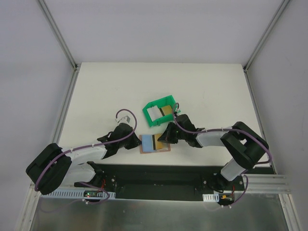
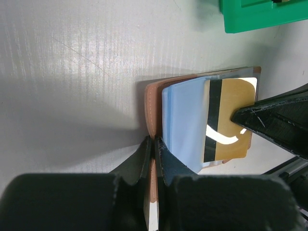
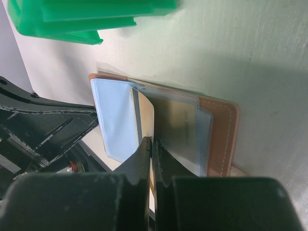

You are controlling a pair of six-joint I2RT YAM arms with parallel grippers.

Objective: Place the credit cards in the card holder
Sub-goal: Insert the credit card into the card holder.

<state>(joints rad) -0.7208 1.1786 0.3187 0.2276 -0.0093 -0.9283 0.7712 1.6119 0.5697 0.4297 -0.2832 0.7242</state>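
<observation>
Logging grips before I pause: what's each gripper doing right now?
Left gripper: closed, pinching the edge of the tan leather bifold card holder.
Right gripper: closed on the thin gold-olive credit card.

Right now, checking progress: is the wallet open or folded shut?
Open: the wallet lies spread flat, blue inner pockets facing up.

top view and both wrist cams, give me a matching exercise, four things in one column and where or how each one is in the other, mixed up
Things
1. card holder
2. gold card
3. green bin
4. left claw

Places or states
A. shut on the card holder's brown leather edge
B. lying open, blue-grey pockets facing up
C. pinched in the right claw
D. beyond the card holder, farther from the arm bases

Pairs: 1-B, 2-C, 3-D, 4-A
</observation>
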